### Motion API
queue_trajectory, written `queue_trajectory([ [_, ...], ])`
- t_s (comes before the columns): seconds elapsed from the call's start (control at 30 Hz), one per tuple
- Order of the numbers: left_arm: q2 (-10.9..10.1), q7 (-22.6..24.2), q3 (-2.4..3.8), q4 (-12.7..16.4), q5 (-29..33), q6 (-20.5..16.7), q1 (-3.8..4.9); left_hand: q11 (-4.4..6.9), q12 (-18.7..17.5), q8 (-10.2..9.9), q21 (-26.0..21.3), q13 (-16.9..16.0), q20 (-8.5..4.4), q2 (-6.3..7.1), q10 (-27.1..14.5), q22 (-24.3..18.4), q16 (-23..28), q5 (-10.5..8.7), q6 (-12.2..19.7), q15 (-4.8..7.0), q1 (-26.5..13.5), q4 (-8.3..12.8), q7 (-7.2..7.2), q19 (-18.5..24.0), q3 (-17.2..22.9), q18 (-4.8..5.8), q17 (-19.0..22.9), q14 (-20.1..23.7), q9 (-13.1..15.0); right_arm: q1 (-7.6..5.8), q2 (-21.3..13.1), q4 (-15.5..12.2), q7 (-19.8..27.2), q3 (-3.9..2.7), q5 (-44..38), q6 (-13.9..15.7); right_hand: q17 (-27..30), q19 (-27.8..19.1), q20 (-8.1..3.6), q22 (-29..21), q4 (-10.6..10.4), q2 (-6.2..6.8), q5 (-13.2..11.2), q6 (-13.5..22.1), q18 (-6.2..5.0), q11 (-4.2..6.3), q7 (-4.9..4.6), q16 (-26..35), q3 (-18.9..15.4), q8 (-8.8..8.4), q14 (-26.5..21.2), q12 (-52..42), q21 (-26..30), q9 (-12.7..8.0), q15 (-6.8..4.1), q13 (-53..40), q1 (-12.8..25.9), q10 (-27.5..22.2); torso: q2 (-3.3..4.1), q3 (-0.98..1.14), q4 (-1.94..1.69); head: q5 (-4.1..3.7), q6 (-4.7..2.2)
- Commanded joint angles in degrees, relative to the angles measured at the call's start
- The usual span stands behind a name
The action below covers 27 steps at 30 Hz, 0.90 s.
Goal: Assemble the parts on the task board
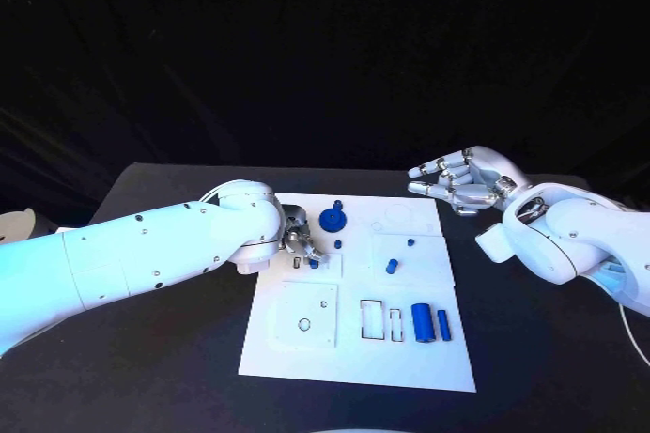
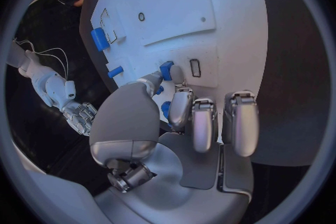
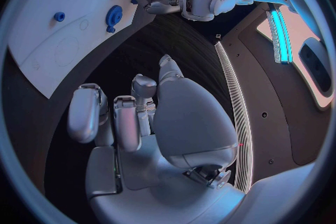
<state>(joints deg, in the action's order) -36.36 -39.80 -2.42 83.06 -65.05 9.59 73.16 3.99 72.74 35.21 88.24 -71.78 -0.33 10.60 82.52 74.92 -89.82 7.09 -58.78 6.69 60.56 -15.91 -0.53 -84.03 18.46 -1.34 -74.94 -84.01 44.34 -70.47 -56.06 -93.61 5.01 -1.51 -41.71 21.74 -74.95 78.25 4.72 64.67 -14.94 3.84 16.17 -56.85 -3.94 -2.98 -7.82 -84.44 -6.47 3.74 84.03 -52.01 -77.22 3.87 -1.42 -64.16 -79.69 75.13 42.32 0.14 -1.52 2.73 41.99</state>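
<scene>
On the worktop (image 1: 162, 377), the white board (image 1: 355, 358) carries two blue cylinders (image 1: 422, 321) lying side by side, long axes running toward the robot. The left hand (image 1: 298, 240) pinches a small blue part (image 2: 167, 70) above the board. The right hand (image 1: 465, 181) hovers off the board, fingers curled, holding nothing.

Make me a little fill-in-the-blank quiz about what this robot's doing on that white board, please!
1. The left robot hand pinches a small ____ part above the task board.
2. The right robot hand hangs beyond the board, holding ____.
3. The two blue cylinders lie ____ on the board.

Missing words: blue; nothing; side by side
</scene>
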Motion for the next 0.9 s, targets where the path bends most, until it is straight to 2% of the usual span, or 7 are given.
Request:
queue_trajectory([
  [0.03,0.0,-3.1,-0.19,0.0,0.3,1.1,-0.34,0.09,0.1,-0.1,0.2,-0.1,-0.39,-0.75,0.4,13.1,-0.2,0.31,-0.4,0.36,-0.4,-0.5,0.15,-5.3,-2.3,0.82,-15.1,-6.0,0.2,0.03,0.0,-0.1,0.0,0.00,-0.1,-1.0,-5.5,-0.4,-0.09,-0.2,0.0,-0.25,-0.5,-0.1,-1.21,0.10,-0.09,0.3,-0.5,0.20,3.7,0.2,0.2,0.1,0.03,0.1,0.4,-0.4,0.01,-0.04,0.00,0.00,-0.09],
  [0.23,-0.9,-3.1,0.13,0.9,0.3,-0.5,-0.34,0.16,0.2,-0.2,0.2,-0.2,-0.50,-2.13,0.5,13.2,-0.2,0.09,-0.4,0.47,-2.8,-0.7,0.04,-5.3,-9.7,0.84,-15.1,-6.0,0.9,0.03,0.0,0.0,-0.1,0.00,-0.1,-1.2,-5.3,-0.5,-0.09,-0.4,0.2,-0.20,-0.9,-0.1,-1.24,0.11,-0.09,0.5,-0.7,0.19,3.7,0.4,0.4,0.1,0.03,0.4,0.2,-0.5,0.00,-0.05,0.01,0.03,-0.26],
  [0.33,-1.7,-3.0,0.62,1.7,0.6,-1.5,-0.30,0.17,0.0,-0.2,0.1,-0.1,-0.54,-2.78,0.3,13.0,-0.2,-0.11,-0.2,0.49,-3.3,-0.7,0.08,-5.2,-12.4,0.78,-15.1,-6.0,1.1,0.03,0.0,0.1,-0.2,0.00,-0.1,-1.3,-5.2,-0.5,-0.09,-0.5,0.5,-0.16,-1.2,-0.1,-1.25,0.12,-0.08,0.6,-0.8,0.19,3.6,0.5,0.4,0.1,0.02,0.5,-0.1,-0.6,-0.02,-0.02,-0.02,0.01,-0.22],
  [0.57,-3.6,-3.0,2.08,4.1,1.5,-3.2,0.40,0.03,-0.7,-0.3,-0.2,0.6,-0.46,-3.79,-0.2,12.7,-0.2,-0.62,0.5,0.39,-3.3,-0.8,0.25,-5.1,-17.6,0.70,-15.1,-6.0,1.7,0.03,0.1,0.3,-0.3,0.00,-0.2,-1.3,-5.1,-0.5,-0.09,-0.6,0.6,-0.14,-1.3,-0.1,-1.27,0.11,-0.08,0.6,-0.9,0.19,3.6,0.6,0.5,0.1,0.02,0.6,-0.2,-0.6,-0.05,0.01,-0.05,0.26,-0.45],
  [0.67,-4.3,-2.9,3.07,4.8,2.3,-2.4,0.84,-0.05,-1.1,-0.3,-0.5,1.0,-0.43,-4.15,-0.4,12.3,-0.2,-0.60,0.7,0.34,-2.9,-0.8,0.33,-5.0,-18.5,0.60,-15.1,-6.0,1.8,0.03,0.2,0.6,-0.3,0.00,-0.2,-1.4,-5.1,-0.6,-0.09,-0.6,0.6,-0.15,-1.3,-0.1,-1.28,0.11,-0.08,0.6,-0.9,0.19,3.6,0.6,0.5,0.1,0.02,0.6,-0.2,-0.6,-0.03,0.02,-0.03,0.34,-0.54],
  [0.8,-5.0,-2.9,4.03,4.9,3.5,1.0,1.99,-0.97,-4.1,-2.1,-2.7,3.9,0.02,-4.71,-2.6,9.9,-0.2,-0.57,3.3,-0.34,0.9,-0.7,1.36,-4.0,-20.1,-0.05,-15.1,-6.0,1.2,0.05,0.5,0.9,-0.2,0.04,-0.2,-1.5,-5.1,-0.6,-0.09,-0.7,0.6,-0.15,-1.3,-0.1,-1.29,0.11,-0.08,0.7,-0.9,0.19,3.6,0.7,0.5,0.1,0.02,0.6,-0.2,-0.6,0.09,0.00,0.05,0.40,-0.75],
  [0.9,-4.9,-2.8,4.32,3.4,4.6,3.8,3.68,-1.95,-5.9,-4.8,-3.5,5.7,0.73,-5.12,-4.0,9.0,-0.2,-0.43,5.6,-1.14,4.1,-0.4,2.64,-3.6,-20.3,-0.26,-15.1,-6.0,-0.7,0.10,0.7,1.2,-0.2,0.08,-0.2,-1.6,-5.1,-0.6,-0.09,-0.6,0.5,-0.17,-1.3,-0.1,-1.28,0.11,-0.08,0.7,-0.9,0.20,3.6,0.6,0.5,0.1,0.02,0.6,-0.2,-0.6,0.09,-0.03,0.08,0.40,-0.81],
])
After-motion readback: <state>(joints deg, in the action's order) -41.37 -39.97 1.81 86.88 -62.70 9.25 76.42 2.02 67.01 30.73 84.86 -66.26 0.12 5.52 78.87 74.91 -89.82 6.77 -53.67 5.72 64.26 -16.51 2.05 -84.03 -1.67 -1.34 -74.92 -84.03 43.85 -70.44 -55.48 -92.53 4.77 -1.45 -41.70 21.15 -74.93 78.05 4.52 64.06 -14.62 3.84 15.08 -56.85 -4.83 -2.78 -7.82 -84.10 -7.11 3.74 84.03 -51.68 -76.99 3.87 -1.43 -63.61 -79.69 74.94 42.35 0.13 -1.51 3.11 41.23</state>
